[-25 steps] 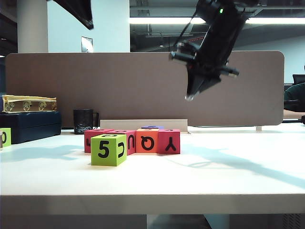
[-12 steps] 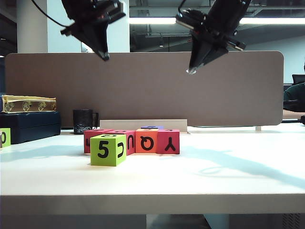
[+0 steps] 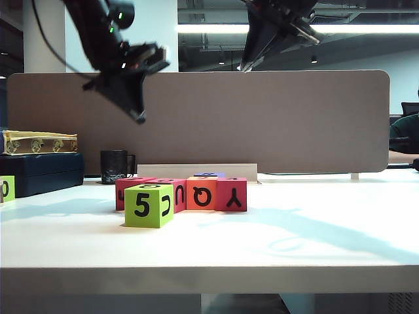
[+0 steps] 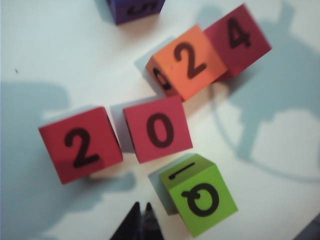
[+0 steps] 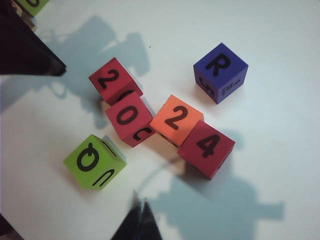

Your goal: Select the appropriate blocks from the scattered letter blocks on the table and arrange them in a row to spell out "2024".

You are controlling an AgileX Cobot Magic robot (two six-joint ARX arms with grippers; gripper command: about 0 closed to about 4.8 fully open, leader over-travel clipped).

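Four blocks stand in an uneven row on the white table [image 3: 294, 229]; from above their tops read 2 [image 4: 80, 145], 0 [image 4: 158, 129], 2 on the orange one [image 4: 189, 62], and 4 [image 4: 239, 37]. In the exterior view the same row shows a pink-red U [image 3: 178, 195], orange Q [image 3: 202, 193] and pink-red Y [image 3: 232, 194]. A lime-green block [image 3: 148, 205] sits in front of the row and a purple block [image 5: 220, 70] behind it. My left gripper [image 3: 139, 118] hangs shut and empty high above the row's left end. My right gripper [image 3: 245, 65] is shut and empty, higher up near the picture's top.
A black mug [image 3: 115, 166] stands at the back left, beside a dark box [image 3: 39, 171] with a gold-patterned box on top. Another green block [image 3: 6, 188] sits at the far left edge. A beige partition [image 3: 340, 118] closes off the table's back.
The left arm has come down from the top left corner toward the blocks. The right arm has risen and drawn left, up to the picture's top. The blocks have not moved.
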